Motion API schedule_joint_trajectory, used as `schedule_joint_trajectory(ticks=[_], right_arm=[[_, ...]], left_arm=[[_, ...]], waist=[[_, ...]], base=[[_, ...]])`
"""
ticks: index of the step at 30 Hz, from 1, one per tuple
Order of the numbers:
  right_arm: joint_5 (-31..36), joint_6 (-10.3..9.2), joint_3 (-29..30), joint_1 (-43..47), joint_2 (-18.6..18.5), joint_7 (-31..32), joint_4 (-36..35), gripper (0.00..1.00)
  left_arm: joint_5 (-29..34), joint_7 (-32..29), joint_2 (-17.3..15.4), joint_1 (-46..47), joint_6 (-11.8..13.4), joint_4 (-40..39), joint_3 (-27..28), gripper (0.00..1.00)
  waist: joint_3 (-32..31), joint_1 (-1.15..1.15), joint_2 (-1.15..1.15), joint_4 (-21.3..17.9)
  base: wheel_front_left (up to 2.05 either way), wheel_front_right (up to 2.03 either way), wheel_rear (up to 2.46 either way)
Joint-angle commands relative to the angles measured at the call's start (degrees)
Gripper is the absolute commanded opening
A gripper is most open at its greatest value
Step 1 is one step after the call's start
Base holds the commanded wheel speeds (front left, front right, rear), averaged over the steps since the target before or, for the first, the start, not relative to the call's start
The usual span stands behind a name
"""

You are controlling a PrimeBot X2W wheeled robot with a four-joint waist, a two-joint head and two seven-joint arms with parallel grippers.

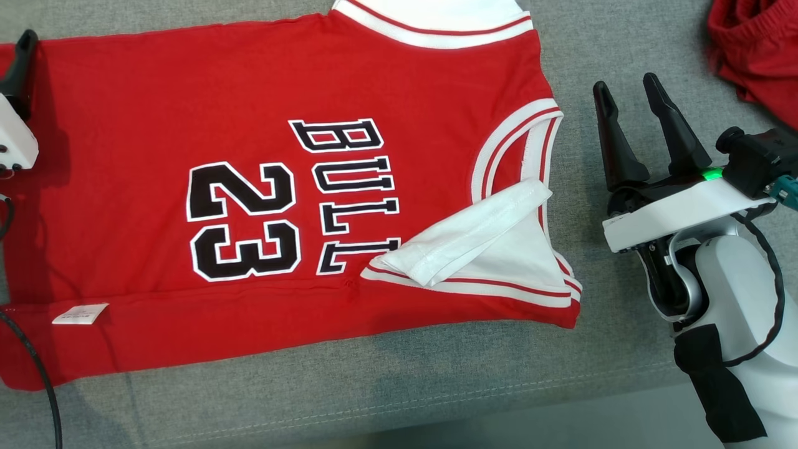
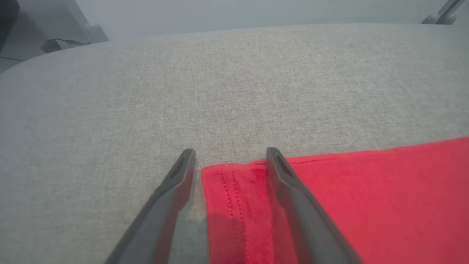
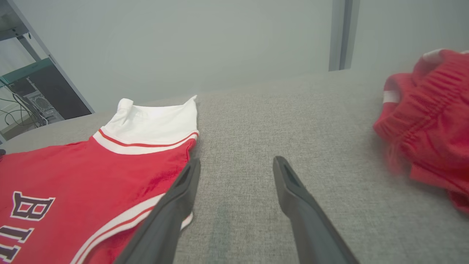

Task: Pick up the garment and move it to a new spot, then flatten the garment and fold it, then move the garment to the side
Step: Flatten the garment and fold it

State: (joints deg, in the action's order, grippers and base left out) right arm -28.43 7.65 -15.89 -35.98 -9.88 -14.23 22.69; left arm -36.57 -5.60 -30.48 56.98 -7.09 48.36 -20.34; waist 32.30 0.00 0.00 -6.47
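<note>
The garment [image 1: 249,187] is a red jersey with "BULL" and "23" in black. It lies flat and sideways on the grey cushion [image 1: 386,380]. Its near long edge is folded over in a strip with a white label [image 1: 80,313], and one white shoulder strap [image 1: 467,240] is flipped onto the front. My right gripper [image 1: 626,84] stands open over bare cushion just right of the armhole; in the right wrist view the right gripper [image 3: 236,163] holds nothing and the jersey [image 3: 91,183] lies to its left. My left gripper [image 1: 24,56] is at the jersey's far left end. In the left wrist view, the left gripper [image 2: 231,154] is open, straddling the hem corner [image 2: 234,183].
A second crumpled red garment [image 1: 757,50] lies at the far right, also in the right wrist view [image 3: 428,121]. A black cable [image 1: 37,374] runs along the lower left. The cushion's front seam [image 1: 436,399] is close below the jersey. Shelving with equipment [image 3: 29,95] stands behind.
</note>
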Motion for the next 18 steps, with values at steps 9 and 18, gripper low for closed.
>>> schedule_joint_trajectory(ticks=[9, 18], right_arm=[[-0.84, -0.16, -1.35, 0.43, -0.16, -0.76, -1.71, 1.00], [-1.09, -0.16, -1.51, 0.84, 0.56, -0.76, -1.47, 1.00]], left_arm=[[-3.32, -1.51, -5.34, 2.37, -0.39, -1.27, -0.15, 1.00], [-10.95, -4.17, -9.69, -0.52, -0.39, -6.95, -2.13, 1.00]], waist=[[0.84, 0.00, 0.00, -0.40], [0.95, 0.00, 0.00, -0.44]], base=[[0.00, 0.00, 0.00], [0.00, 0.00, 0.00]])
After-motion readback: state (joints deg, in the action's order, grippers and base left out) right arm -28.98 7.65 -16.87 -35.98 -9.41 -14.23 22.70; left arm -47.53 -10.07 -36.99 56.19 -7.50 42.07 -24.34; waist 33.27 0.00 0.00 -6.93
